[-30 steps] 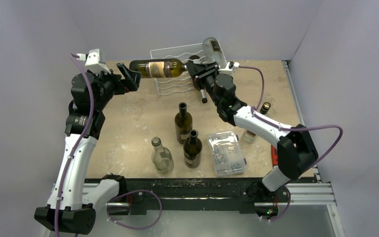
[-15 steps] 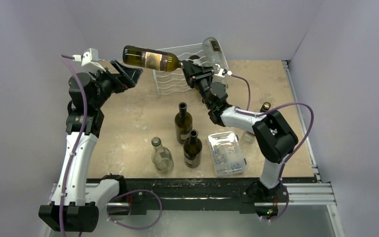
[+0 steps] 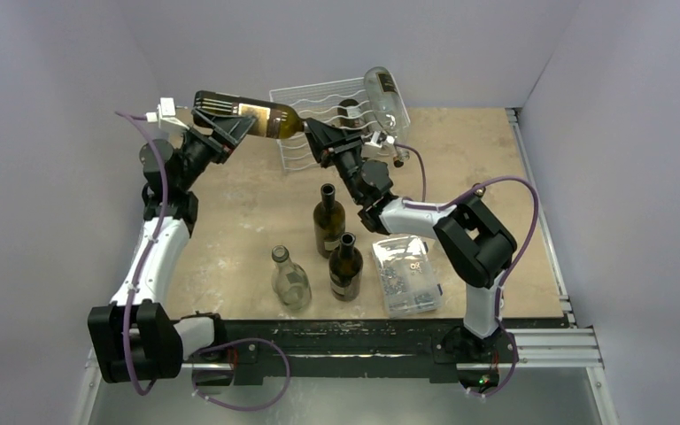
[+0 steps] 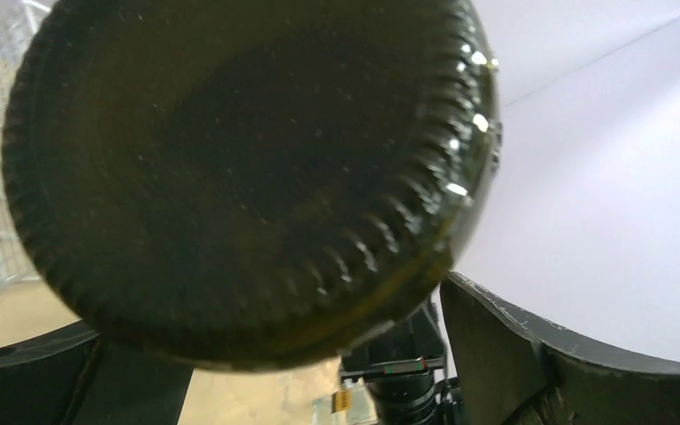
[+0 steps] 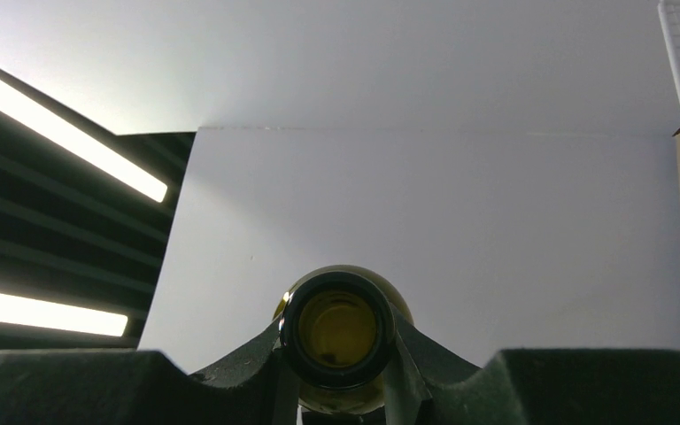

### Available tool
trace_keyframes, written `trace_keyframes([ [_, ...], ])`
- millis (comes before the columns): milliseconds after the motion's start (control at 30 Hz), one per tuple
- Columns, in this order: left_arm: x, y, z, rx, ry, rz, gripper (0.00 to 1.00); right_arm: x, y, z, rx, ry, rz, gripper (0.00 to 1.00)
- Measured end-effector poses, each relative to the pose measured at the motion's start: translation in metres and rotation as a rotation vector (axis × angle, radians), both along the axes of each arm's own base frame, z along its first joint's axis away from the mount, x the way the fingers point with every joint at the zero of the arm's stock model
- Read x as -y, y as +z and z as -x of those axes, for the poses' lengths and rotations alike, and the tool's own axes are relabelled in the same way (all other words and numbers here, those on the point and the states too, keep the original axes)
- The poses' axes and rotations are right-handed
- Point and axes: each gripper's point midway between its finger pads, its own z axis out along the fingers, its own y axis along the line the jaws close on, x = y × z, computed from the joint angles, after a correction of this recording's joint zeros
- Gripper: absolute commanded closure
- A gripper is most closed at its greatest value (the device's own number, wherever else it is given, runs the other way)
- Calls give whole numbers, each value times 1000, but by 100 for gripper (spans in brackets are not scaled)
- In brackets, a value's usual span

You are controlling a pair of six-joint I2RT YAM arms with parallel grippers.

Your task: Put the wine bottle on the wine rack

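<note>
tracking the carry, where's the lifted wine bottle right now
In the top view the lifted wine bottle hangs nearly level at the back left, left of the wine rack, neck clamped in the right gripper, base by the open left gripper.

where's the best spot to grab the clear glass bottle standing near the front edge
Probably grip the clear bottle at its narrow neck, coming from its left: it stands upright, and a dark bottle crowds its right side.

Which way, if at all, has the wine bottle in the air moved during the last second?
Yes. The wine bottle shifted left in the top view: earlier its body overlapped the wine rack, now only its neck end does.
</note>
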Motion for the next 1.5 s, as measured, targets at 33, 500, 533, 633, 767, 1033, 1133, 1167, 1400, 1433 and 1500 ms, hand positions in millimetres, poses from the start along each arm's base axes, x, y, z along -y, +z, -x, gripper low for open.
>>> trace_keyframes([
  [33,0,2,0,16,0,21,0,-1,2,2,7,7,-4,100],
  [500,-6,17,-10,182,8,247,0,-1,8,5,30,20,-14,100],
  [533,-7,16,-10,184,9,252,0,0,8,5,31,19,-14,100],
  [633,-8,20,-9,206,12,265,0,-1,8,6,32,23,-11,100],
  [767,-8,27,-7,227,11,278,2,-4,8,8,34,31,-9,100],
  [1033,-10,32,-6,240,14,303,5,-13,6,15,36,59,5,100],
  [1133,-10,32,-6,239,13,306,13,-13,6,16,38,63,7,100],
  [1167,-10,31,-6,237,13,308,17,-13,6,16,39,64,8,100],
  [1400,-10,20,-16,215,3,333,61,-13,2,14,47,45,44,100],
  [1433,-9,18,-17,210,-5,340,67,-13,0,14,47,42,50,100],
  [1500,-8,13,-20,201,-18,354,80,-11,-2,14,48,34,65,94],
])
